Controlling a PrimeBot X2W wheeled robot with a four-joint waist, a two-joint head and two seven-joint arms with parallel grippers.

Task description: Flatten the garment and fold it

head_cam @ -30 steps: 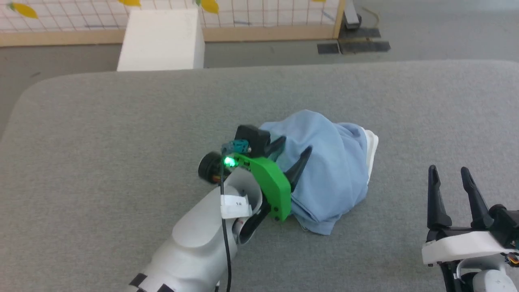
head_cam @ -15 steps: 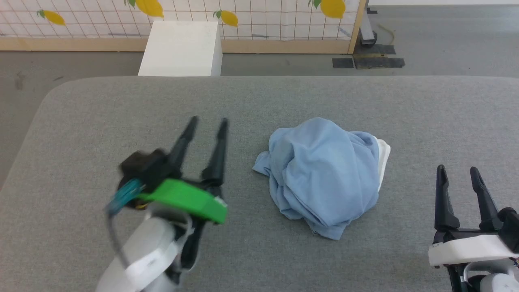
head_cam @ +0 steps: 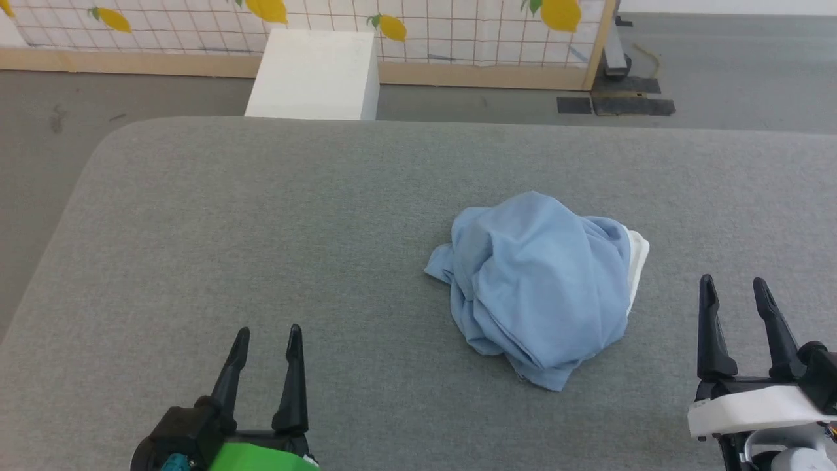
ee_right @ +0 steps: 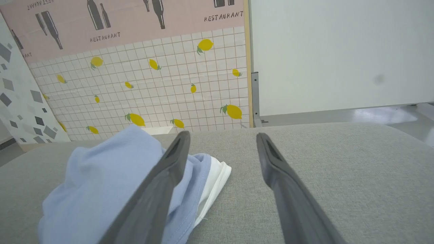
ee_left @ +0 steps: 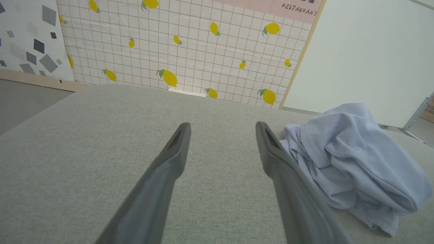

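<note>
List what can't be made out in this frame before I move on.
- Garment, all views: sleeves and front are lost in its own bunched folds.
- Garment, right wrist view: the right hand covers part of it with one finger.
- Left hand, head view: base cut off by the bottom edge.
- White box, head view: foot hidden behind the table.

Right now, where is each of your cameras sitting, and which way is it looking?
Head view: up on my head, looking forward and down at the grey table and blue shirt; left claw and right claw show at the bottom.
Left wrist view: low over the table, looking along the left claw's fingers towards the lemon wall; shirt to the right.
Right wrist view: likewise, along the right claw's fingers; shirt to the left.
Shared: both wrist views show the shirt and lemon wall.
</note>
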